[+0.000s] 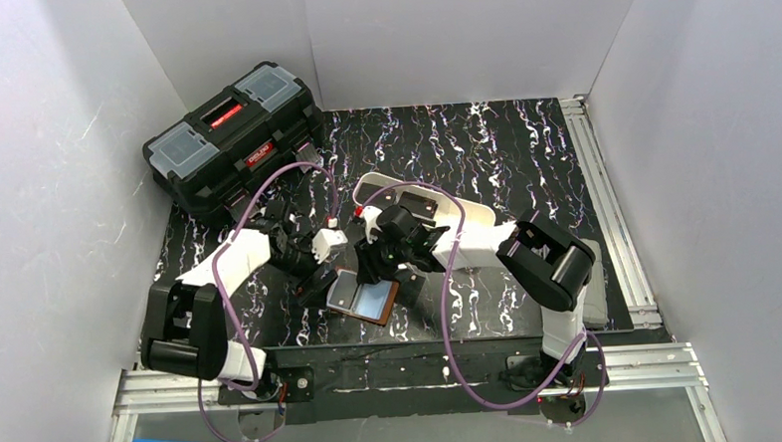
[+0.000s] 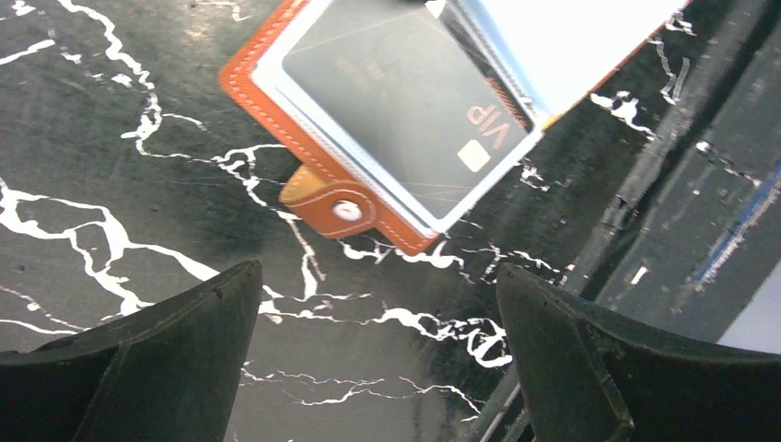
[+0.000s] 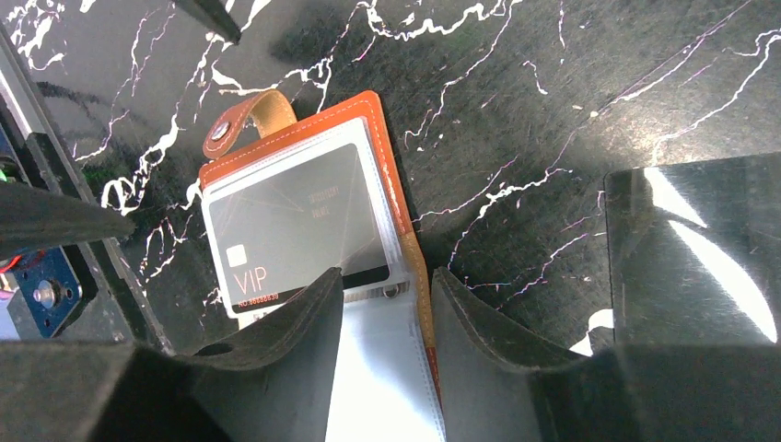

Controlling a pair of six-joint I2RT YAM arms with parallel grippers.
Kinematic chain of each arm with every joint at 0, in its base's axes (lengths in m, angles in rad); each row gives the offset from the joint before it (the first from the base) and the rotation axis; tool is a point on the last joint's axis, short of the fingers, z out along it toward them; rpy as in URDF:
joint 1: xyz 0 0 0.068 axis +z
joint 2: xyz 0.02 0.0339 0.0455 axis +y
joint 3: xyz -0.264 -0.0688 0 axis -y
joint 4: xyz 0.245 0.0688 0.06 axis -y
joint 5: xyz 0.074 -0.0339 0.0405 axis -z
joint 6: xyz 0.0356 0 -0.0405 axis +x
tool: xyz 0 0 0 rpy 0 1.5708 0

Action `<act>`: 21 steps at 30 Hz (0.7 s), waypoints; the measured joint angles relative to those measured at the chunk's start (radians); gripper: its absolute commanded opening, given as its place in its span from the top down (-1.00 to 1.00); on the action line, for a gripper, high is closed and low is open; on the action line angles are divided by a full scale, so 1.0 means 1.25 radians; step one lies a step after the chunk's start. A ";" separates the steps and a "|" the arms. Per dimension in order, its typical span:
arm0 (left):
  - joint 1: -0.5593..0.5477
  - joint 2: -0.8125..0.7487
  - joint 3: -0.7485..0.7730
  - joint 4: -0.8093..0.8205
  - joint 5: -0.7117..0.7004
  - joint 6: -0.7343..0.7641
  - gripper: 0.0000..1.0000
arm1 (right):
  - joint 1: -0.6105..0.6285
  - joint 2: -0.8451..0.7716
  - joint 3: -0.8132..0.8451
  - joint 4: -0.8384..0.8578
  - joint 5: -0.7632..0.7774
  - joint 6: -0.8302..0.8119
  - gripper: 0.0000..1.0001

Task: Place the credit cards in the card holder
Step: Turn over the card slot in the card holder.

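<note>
**Status.** The card holder (image 1: 363, 300) lies spread open and flat on the table (image 1: 524, 155), inner side up, just in front of both my wrists. One credit card (image 3: 295, 216), dark with "VIP" lettering, sits inside a clear sleeve on the half that carries the snap strap (image 3: 241, 120). I count that card as done. The other half shows a pale blue-grey empty sleeve (image 3: 387, 387) with no card that I can make out. In the top view there is a dark rectangle in the white tray (image 1: 471, 210) on the far side of my right arm. It may be the remaining cards, but it is too small to tell.

**Judgement.** One card is in and more are to load; how many, I cannot say.

**Left gripper** (image 2: 378, 359). The jaws are spread wide with nothing between them, hanging low over bare table. The card holder is ahead of it, near but not touching, with the strap end toward me.

**Right gripper** (image 3: 387, 276). The jaws are drawn in to a narrow gap, directly over the holder at its fold. The lower edge of the loaded sleeve and the empty sleeve show in the gap. I cannot tell whether the fingertips (image 3: 308, 318) pinch a sleeve leaf, press on it, or hover just above. There is no loose card in these jaws.
</note>
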 measured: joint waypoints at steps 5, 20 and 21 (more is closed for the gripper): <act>-0.011 0.034 0.002 0.043 -0.037 -0.039 -0.99 | 0.000 -0.002 -0.010 0.019 0.002 0.016 0.07; -0.057 0.091 0.023 0.138 -0.092 -0.111 0.12 | 0.000 -0.005 -0.017 0.027 0.002 0.040 0.13; -0.058 0.093 0.023 0.139 -0.092 -0.117 0.23 | 0.000 -0.005 -0.017 0.027 0.002 0.040 0.13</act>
